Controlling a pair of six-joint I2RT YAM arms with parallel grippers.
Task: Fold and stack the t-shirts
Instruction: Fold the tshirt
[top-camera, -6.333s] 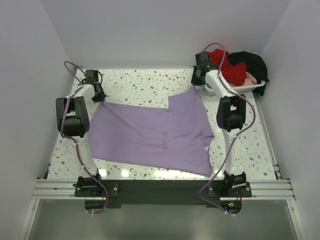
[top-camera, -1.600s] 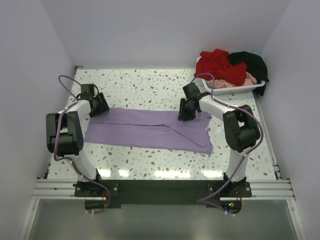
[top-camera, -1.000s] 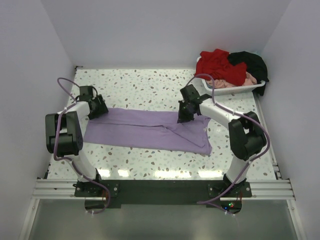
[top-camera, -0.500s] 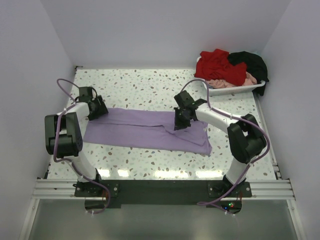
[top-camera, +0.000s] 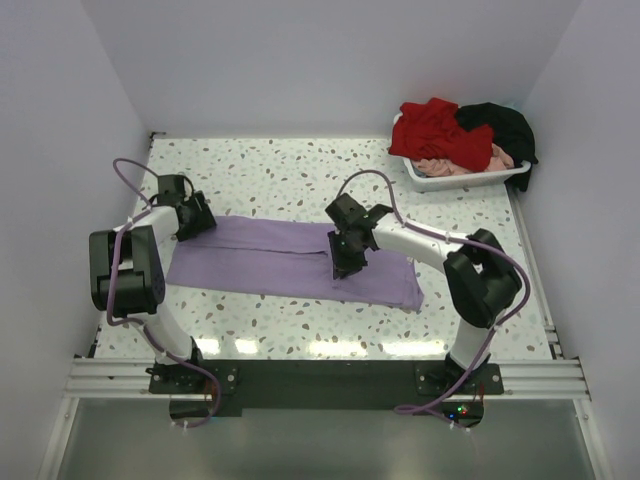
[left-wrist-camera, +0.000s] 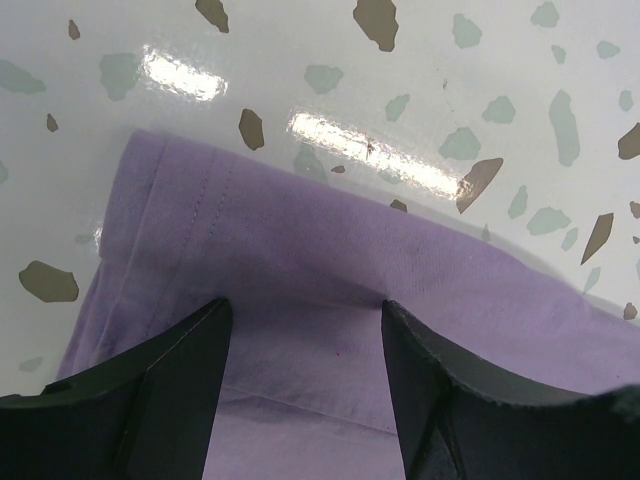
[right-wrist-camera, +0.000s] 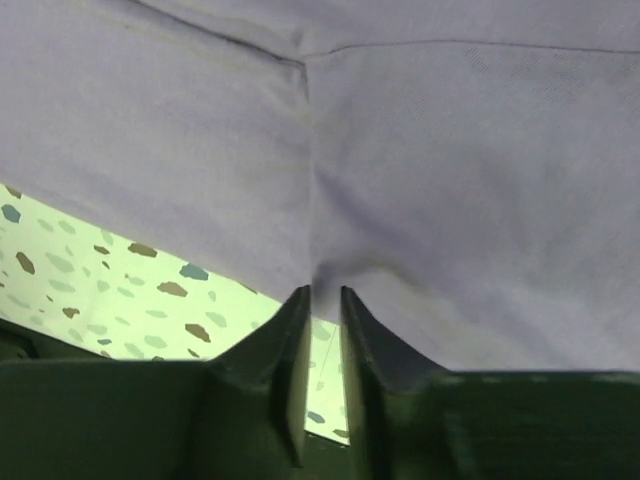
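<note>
The lavender t-shirt (top-camera: 260, 255) lies on the table as a long, narrow folded strip. My left gripper (top-camera: 195, 222) is at its left end, open, with both fingertips resting on the cloth (left-wrist-camera: 300, 250) and nothing between them (left-wrist-camera: 305, 305). My right gripper (top-camera: 342, 262) stands low over the middle of the strip. Its jaws (right-wrist-camera: 320, 292) are a narrow slit apart, and a small pucker of lavender cloth (right-wrist-camera: 450, 180) rises to the tips. A red t-shirt (top-camera: 430, 125), a black one (top-camera: 500, 128) and a pale pink one (top-camera: 450, 166) are heaped at the back right.
The white plastic tray (top-camera: 470, 182) holding the heaped shirts stands in the back right corner, against the wall. Speckled tabletop (top-camera: 290, 175) shows behind the strip, and a lit band runs along the near edge (top-camera: 300, 345). Walls close in on three sides.
My right gripper has moved forward and left, from beside the tray to the middle of the strip, and its jaws have parted a little. The left gripper has moved a short way and opened.
</note>
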